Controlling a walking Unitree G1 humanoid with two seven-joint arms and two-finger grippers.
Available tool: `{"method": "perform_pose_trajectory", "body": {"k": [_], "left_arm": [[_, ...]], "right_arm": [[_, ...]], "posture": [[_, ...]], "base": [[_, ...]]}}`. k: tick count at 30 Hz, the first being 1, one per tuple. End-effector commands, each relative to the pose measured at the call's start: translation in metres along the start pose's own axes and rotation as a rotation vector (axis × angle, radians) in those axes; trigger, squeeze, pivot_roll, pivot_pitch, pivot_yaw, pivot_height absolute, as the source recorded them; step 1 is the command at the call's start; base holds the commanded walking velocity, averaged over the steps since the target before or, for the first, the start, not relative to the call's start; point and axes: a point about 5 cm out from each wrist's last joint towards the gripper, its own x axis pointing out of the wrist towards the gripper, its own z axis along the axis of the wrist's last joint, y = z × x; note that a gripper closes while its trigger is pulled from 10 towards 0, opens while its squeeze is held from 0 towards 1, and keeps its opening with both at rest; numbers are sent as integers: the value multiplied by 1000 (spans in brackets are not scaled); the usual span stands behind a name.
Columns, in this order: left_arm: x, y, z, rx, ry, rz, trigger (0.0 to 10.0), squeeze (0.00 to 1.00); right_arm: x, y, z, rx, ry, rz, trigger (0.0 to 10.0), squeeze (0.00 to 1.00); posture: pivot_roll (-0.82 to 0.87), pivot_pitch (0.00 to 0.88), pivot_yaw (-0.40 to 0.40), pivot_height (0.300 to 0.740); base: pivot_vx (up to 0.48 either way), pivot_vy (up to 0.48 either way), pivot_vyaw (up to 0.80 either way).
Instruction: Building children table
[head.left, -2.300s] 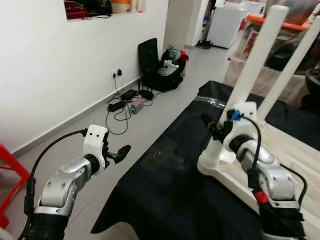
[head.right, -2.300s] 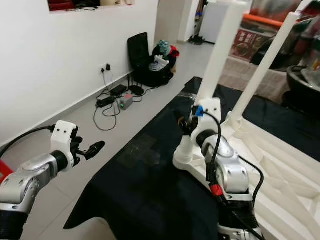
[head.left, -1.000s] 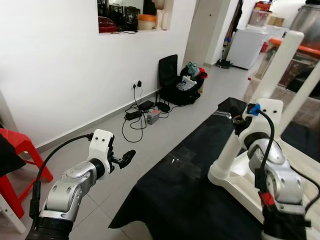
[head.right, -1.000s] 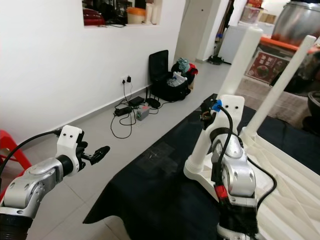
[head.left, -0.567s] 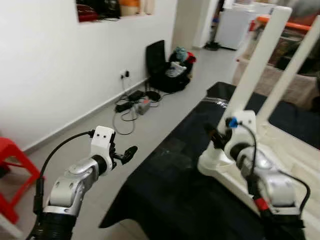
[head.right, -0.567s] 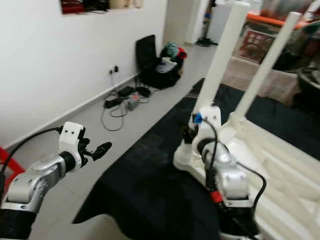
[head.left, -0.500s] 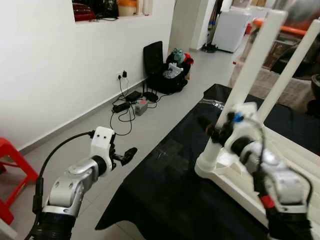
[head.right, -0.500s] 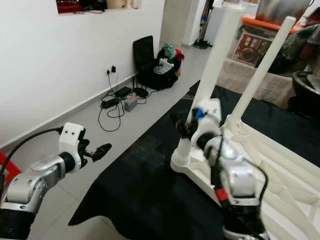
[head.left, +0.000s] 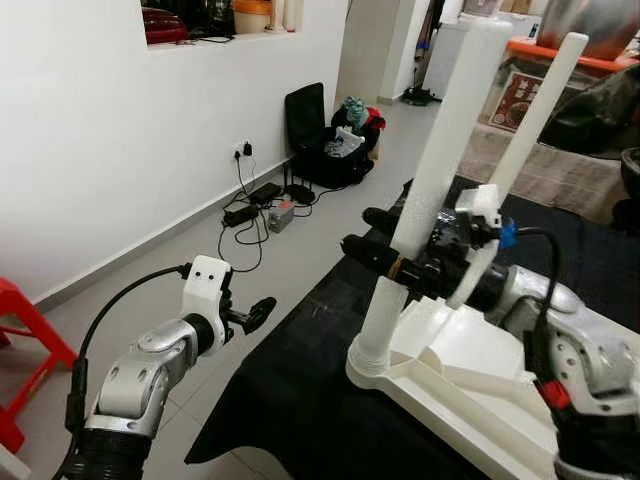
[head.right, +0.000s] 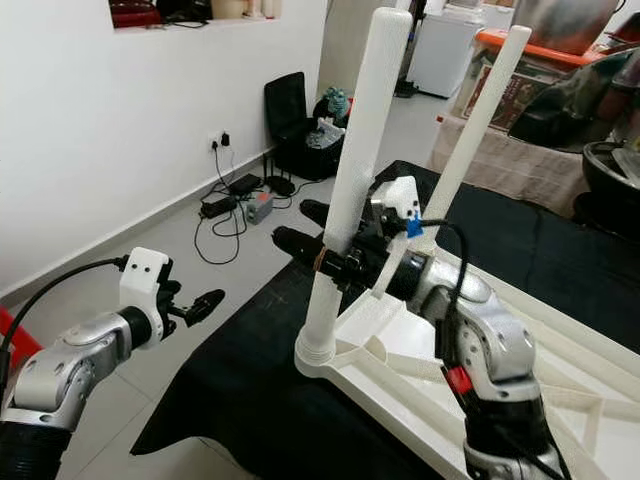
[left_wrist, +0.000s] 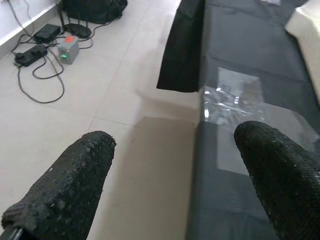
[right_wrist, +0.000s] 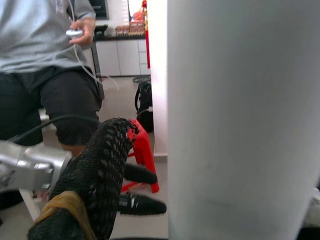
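Observation:
A white children's table lies upside down on a black cloth. Two of its white legs stand up, the near leg and a second leg behind it. My right gripper reaches across from the right and straddles the near leg at mid-height, open. In the right wrist view a gap shows between one finger and the leg. My left gripper hangs open over the floor, left of the cloth, holding nothing. Its fingers stand wide apart.
A red chair stands at the far left. Cables and chargers lie along the white wall, with a black bag beyond. A seated person holding a controller appears in the right wrist view, beside a red stool.
My right arm has swung leftward, and its fingers now reach past the near leg instead of sitting by its base. The table corner appears shifted left. My left arm has held still.

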Motion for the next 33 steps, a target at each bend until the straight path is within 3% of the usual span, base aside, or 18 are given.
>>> {"method": "perform_pose_trajectory", "body": {"k": [1,2,5,7,9,11,16,17,20,23,24,25,27,28,30,31,32,33], "left_arm": [[-1,-2,-2,1,14,-10,10000,0],[-2,-1,-3,2,14,-9,10000,0],[-2,0,-3,4,18,-8,10000,0],[-2,-1,-4,3,18,-9,10000,0],[0,-3,-3,1,17,-8,10000,0],[1,-5,-3,-1,16,-9,10000,0],[1,-4,-2,-3,15,-4,10000,0],[1,0,-2,-1,24,11,10000,0],[1,0,-3,-1,27,14,10000,0],[2,-1,-3,-2,27,10,10000,0],[3,-2,-2,-3,26,7,10000,0],[3,-2,-2,-4,25,3,10000,0],[3,-3,-2,-4,25,1,10000,0],[3,-3,-2,-5,26,-1,10000,0],[3,-3,-3,-5,26,-3,10000,0],[3,-3,-3,-6,27,-6,10000,0],[3,-3,-3,-7,27,-9,10000,0],[3,-4,-2,-13,28,-21,10000,0]], "right_arm": [[6,0,-3,7,6,5,0,0],[7,-6,-4,6,2,-58,0,0],[3,-37,-16,-55,129,-386,0,0],[-9,-59,-26,-121,234,-683,0,0],[-43,-81,-43,-99,278,-1054,0,0],[-76,-87,-65,-43,329,-1297,0,0],[-89,-78,-76,-38,354,-1392,0,0],[-88,-68,-81,-37,361,-1399,0,0],[-85,-64,-83,-21,369,-1386,0,0],[-70,-58,-81,9,352,-1322,0,0],[-57,-55,-75,17,318,-1240,10000,0],[-45,-52,-67,20,266,-1160,10000,0],[-38,-49,-61,20,232,-1110,10000,0],[-29,-45,-54,33,185,-1032,10000,184],[-25,-42,-50,41,157,-986,10000,184],[-13,-29,-39,64,85,-790,10000,1000],[-5,-19,-30,74,36,-647,10000,1000],[-3,8,-18,60,-16,-353,10000,0]], "posture": [[133,0,-123,740],[132,0,-123,740],[126,0,-119,740],[118,0,-114,740],[105,0,-107,740],[111,0,-107,740],[99,0,-98,740],[96,0,-95,740],[94,0,-94,740],[90,0,-91,740],[89,0,-90,740],[89,0,-90,740],[89,0,-90,740],[91,0,-91,740],[91,0,-91,740],[94,0,-93,740],[95,0,-92,740],[94,0,-90,740]], "base": [[0,0,0],[0,0,0],[0,0,0],[0,0,0],[0,0,0],[0,0,0],[0,0,0],[0,0,0],[0,0,0],[0,0,0],[0,0,0],[0,0,0],[0,0,0],[0,0,0],[0,0,0],[0,0,0],[0,0,0],[0,0,0]]}}
